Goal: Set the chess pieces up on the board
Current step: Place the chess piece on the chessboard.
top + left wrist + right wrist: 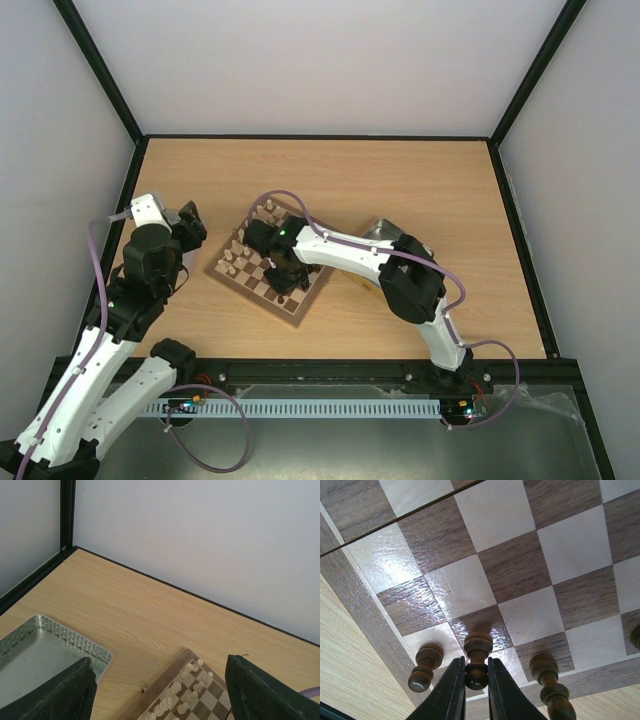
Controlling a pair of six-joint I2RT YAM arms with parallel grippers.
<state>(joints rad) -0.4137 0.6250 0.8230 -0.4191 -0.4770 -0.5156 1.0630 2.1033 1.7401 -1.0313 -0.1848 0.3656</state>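
The right pincer (476, 661) is closed almost fully on a dark piece (478, 645), which stands upright between its tips on a square by the board's (512, 567) rim. The piece is glossy turned brown wood with a round head. The left pincer (159, 680) hangs wide open and empty over the table (125, 605).

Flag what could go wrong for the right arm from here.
1. The right pincer is shut on a dark piece with a left neighbour and a right neighbour close by. Opening or lifting askew could topple one.
2. These pieces stand beside the board rim, so a tipped one might roll onto the table.
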